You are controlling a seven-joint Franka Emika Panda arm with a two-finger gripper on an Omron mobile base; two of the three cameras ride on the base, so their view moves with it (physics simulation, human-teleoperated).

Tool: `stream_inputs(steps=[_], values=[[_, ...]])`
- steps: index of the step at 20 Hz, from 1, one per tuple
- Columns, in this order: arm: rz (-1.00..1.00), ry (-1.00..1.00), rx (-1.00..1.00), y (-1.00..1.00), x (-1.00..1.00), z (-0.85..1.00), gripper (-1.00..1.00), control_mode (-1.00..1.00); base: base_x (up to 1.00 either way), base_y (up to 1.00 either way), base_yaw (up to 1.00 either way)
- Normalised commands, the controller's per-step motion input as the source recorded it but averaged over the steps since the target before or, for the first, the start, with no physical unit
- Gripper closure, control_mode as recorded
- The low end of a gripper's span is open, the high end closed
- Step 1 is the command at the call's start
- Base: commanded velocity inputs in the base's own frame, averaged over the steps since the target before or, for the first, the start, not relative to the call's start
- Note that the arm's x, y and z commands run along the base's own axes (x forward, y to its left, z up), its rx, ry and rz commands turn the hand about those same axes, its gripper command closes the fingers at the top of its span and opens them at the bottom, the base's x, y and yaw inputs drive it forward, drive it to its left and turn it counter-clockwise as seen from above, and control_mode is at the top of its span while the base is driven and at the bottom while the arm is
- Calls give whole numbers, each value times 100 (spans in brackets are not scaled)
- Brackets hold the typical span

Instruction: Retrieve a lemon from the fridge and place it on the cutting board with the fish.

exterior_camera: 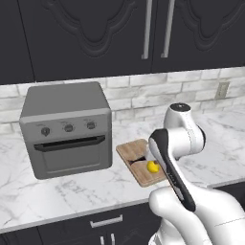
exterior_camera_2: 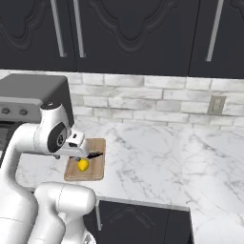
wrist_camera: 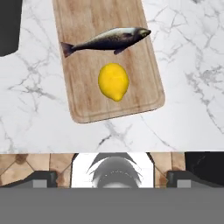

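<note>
My gripper [wrist_camera: 112, 177] is wide open and holds nothing, so I should lift straight up and not bump the lemon [wrist_camera: 113, 81] beside the fish [wrist_camera: 106, 39] on the cutting board [wrist_camera: 83, 19].

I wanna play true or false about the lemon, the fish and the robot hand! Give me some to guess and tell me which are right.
1. The lemon lies on the cutting board. True.
2. The fish lies on the marble counter beside the board. False: it lies on the board, next to the lemon.
3. The gripper is squeezing the lemon. False: it is open, and the lemon lies free on the board.
4. A grey oven with knobs stands on the counter. True.
5. The lemon is green. False: it is bright yellow.
</note>
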Motion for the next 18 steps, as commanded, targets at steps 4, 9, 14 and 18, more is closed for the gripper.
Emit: stream_inputs(steps=[4,9,14,18], values=[[0,0,0,0,-37,49,-100,-100,0,0,0],[0,-1,0,0,-24,47,-100,-100,0,0,0],[-1,0,1,-4,-11,43,-100,-100,0,0,0],[-3,0,1,-7,-5,25,-100,-100,0,0,0]])
